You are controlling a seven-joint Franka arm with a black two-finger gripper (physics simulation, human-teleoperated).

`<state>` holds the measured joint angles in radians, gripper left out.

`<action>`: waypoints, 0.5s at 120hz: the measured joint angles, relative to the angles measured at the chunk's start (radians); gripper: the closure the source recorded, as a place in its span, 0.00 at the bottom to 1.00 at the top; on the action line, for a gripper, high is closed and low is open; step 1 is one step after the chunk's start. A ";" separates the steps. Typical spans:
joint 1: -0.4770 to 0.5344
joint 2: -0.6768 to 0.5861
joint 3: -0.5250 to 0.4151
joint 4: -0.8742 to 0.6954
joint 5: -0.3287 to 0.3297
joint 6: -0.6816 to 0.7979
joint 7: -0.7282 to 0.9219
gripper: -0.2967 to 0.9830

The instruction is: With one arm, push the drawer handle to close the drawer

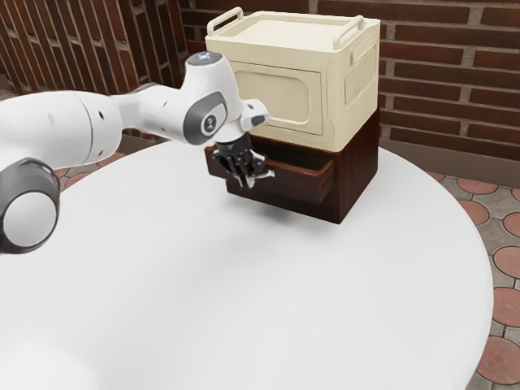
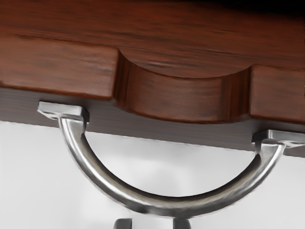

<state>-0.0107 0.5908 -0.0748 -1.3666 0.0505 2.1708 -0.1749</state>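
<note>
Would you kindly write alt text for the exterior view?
A robot arm reaches in from the exterior view's left, its gripper by the handle of a partly open drawer in a dark wooden cabinet. A cream box sits on top; the table is white.

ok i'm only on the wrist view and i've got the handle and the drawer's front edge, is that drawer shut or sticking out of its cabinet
Observer: Sticking out: in the exterior view the drawer juts forward from the dark brown cabinet.
Operator: right, anything standing on the cabinet
Observer: Yes, a cream box stands on top of it.
Operator: and what's behind all that
Observer: A brick wall rises behind the cabinet and the box.
</note>
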 joint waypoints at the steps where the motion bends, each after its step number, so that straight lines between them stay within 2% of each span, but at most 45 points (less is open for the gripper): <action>1: 0.000 0.003 0.000 0.004 0.001 0.000 0.001 0.75; 60: 0.000 0.180 -0.011 0.272 0.025 0.008 0.065 0.76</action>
<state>-0.0107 0.7710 -0.0858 -1.0949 0.0760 2.1788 -0.1100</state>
